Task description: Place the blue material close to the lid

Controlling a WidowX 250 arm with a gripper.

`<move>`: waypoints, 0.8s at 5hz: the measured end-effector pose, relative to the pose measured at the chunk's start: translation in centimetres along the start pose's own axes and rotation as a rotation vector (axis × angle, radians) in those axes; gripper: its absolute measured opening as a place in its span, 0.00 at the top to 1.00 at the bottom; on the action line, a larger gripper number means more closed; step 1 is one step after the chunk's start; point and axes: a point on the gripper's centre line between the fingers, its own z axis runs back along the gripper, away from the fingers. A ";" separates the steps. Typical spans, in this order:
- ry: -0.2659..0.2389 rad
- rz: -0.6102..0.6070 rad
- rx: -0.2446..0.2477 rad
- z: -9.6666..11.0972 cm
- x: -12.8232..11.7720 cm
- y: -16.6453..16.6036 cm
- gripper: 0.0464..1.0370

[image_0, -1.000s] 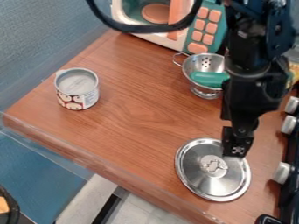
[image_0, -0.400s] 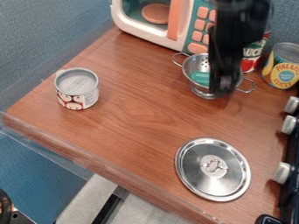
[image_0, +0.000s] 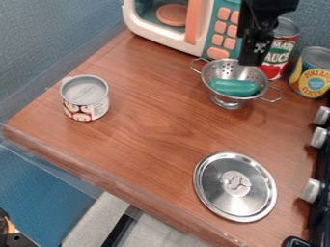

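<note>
On one wooden counter [image_0: 151,118] I see one toy microwave [image_0: 193,46], one lid [image_0: 235,185], one colander [image_0: 222,72], three cans [image_0: 85,98], one teal piece [image_0: 234,88]. It's lying in the colander, below the pincer [image_0: 253,61] from here; pincer spread or pressed together, I can't tell.

So the black gripper [image_0: 252,60] is just hanging pointed down, with the arm [image_0: 269,8] sitting right above it.
</note>
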 end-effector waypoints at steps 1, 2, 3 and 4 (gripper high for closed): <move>0.052 0.007 -0.009 -1.8 -0.3 0.5 0.04; 0.080 0.012 -0.025 -3.3 -0.3 1.2 0.04; 0.129 0.043 -0.053 -4.7 -1.1 1.7 0.04; 0.152 0.047 -0.078 -6.0 -1.5 1.5 0.04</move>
